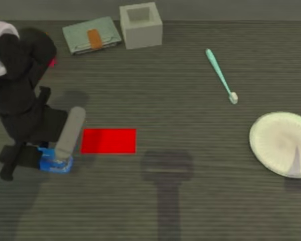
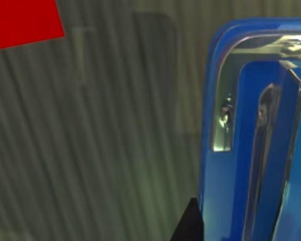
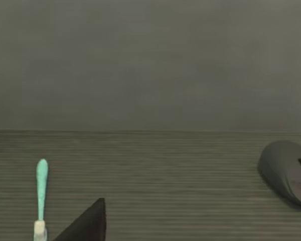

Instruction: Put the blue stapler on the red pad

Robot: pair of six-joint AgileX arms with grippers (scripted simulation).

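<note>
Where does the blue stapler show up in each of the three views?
Top view: the blue stapler lies low at the left, under the left arm, just left of the red pad.
Left wrist view: it fills the right side.
Right wrist view: not in it.
Shared landmark: the red pad.

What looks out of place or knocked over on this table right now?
Nothing stands out. The stapler sits just left of the red pad, under the left gripper. The toothbrush, plate, box and wallet lie undisturbed.
</note>
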